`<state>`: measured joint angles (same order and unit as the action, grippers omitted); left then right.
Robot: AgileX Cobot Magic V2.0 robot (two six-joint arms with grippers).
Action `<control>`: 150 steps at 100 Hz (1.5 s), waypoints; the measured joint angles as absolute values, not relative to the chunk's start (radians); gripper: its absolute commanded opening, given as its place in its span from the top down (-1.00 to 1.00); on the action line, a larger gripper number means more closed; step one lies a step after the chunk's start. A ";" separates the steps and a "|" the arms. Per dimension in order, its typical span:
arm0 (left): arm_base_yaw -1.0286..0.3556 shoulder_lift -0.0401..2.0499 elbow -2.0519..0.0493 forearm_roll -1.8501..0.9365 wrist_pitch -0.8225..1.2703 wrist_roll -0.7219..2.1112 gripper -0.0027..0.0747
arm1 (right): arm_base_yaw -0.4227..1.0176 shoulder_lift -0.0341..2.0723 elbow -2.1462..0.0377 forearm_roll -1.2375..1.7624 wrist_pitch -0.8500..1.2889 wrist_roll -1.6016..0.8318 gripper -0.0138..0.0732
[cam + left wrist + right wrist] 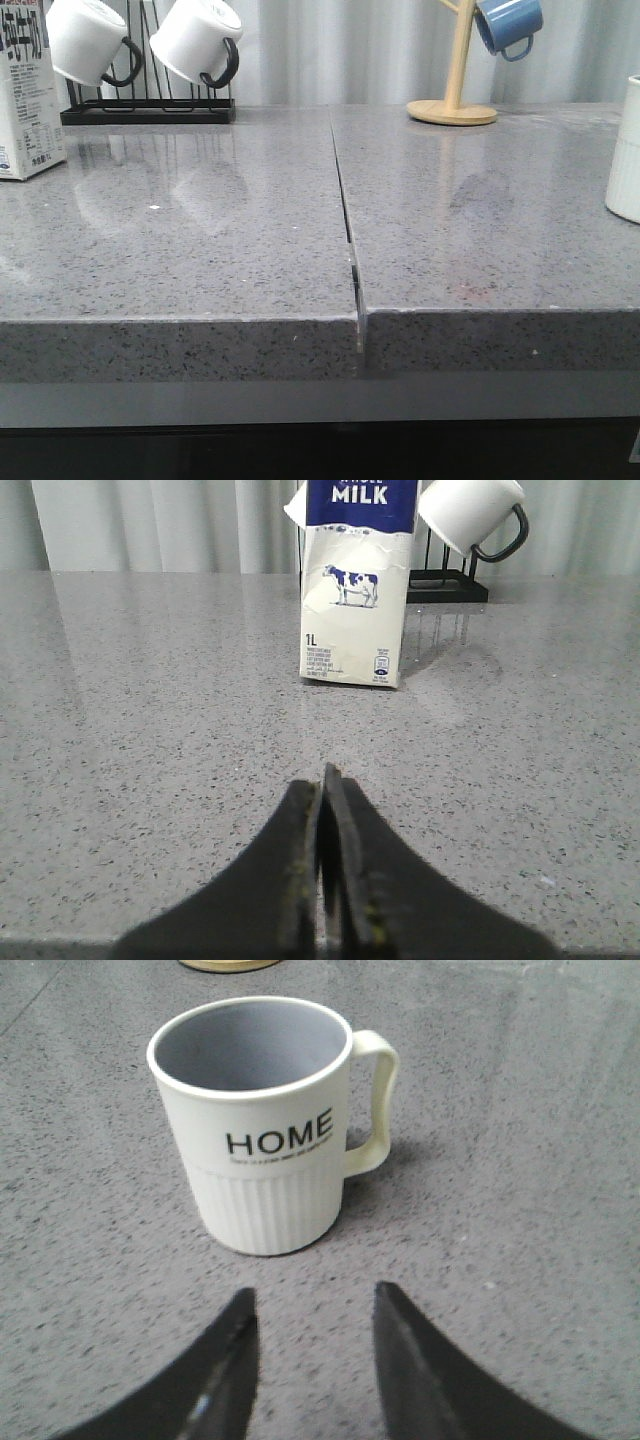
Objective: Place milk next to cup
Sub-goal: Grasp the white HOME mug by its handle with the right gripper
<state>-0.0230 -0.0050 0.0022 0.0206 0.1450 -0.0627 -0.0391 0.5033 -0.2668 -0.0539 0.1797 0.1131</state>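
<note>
At opposite counter ends, whole-milk carton [354, 590] and HOME mug [262, 1130] stand; left gripper [325, 780] pressed together, right gripper [312, 1310] spread, neither yet reaching.

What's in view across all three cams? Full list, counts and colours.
milk carton: 1, white with dark blue top, far left of counter, upright
HOME mug: 1, cream-white, ribbed lower half, far right of counter, upright, empty
white mugs: 2, white with black handles, hung on the rack, back left
black rack: 1, black wire, back left
blue mug: 1, blue, hung on the wooden mug tree
wooden mug tree: 1, light wood, back right
counter: 2 grey speckled slabs, seam down the middle
left claw: black, shut, short of the milk carton
right claw: black, open, short of the HOME mug
</note>
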 measured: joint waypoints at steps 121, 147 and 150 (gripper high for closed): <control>-0.023 -0.005 0.002 0.021 0.145 -0.063 0.99 | -0.176 1.384 -0.496 -0.167 -0.489 0.115 0.29; -0.023 -0.005 0.002 0.021 0.145 -0.063 0.99 | -0.176 1.455 -0.543 -0.264 -0.569 0.244 0.83; -0.023 -0.005 0.002 0.021 0.145 -0.063 0.99 | -0.176 1.455 -0.543 -0.266 -0.569 0.248 0.83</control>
<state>-0.0230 -0.0050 0.0022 0.0206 0.1450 -0.0627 -0.1755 1.4550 -0.5434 -0.2664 -0.5690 0.2481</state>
